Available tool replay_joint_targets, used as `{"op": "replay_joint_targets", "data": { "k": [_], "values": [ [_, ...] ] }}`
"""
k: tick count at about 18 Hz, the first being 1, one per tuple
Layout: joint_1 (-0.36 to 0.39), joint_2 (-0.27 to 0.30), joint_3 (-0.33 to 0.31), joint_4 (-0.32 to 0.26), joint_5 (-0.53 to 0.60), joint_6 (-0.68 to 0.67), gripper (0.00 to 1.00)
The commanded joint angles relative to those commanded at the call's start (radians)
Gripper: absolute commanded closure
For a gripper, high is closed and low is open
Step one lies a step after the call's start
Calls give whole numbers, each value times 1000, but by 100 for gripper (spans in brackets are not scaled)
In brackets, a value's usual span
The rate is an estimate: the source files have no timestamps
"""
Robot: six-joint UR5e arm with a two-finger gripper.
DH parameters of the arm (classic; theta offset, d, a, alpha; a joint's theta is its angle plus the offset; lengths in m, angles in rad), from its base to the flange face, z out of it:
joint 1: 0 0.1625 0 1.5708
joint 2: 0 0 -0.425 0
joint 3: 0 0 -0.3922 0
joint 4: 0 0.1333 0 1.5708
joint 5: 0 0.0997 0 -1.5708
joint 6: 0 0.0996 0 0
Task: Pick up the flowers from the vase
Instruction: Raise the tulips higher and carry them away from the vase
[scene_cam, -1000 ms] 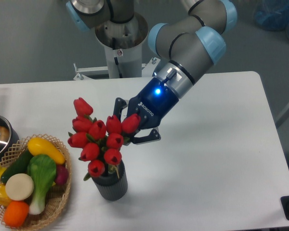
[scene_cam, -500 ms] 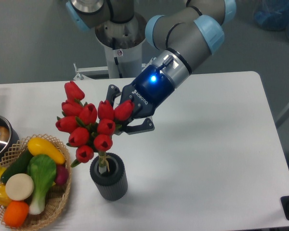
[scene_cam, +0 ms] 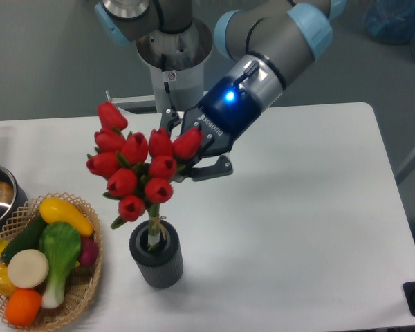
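Red flowers (scene_cam: 135, 169) lifted higher (gripper (scene_cam: 187, 155) clamped)

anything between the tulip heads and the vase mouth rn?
Only the tied stems, running from the flowers into the vase; the gripper holds the bunch. Bare table shows behind. Seen in the fixed camera.

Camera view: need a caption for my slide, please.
Gripper shut on red flowers, stems' ends in the ribbed vase.
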Motion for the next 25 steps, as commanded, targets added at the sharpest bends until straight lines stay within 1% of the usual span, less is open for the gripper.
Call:
{"op": "replay_joint_targets", "data": {
  "k": [4,6,8,12,14,17,21,25],
  "values": [
    [8,3,6,0,0,-17,81],
    [38,3,15,0,5,-14,81],
    [54,0,23,0,12,-3,81],
    [87,-12,32,0,18,15,81],
    [98,-34,41,0,20,39,81],
    [118,-41,46,0,20,50,81],
    [138,-43,46,-2,20,67,81],
    [138,-49,51,-2,21,75,81]
  ]
}}
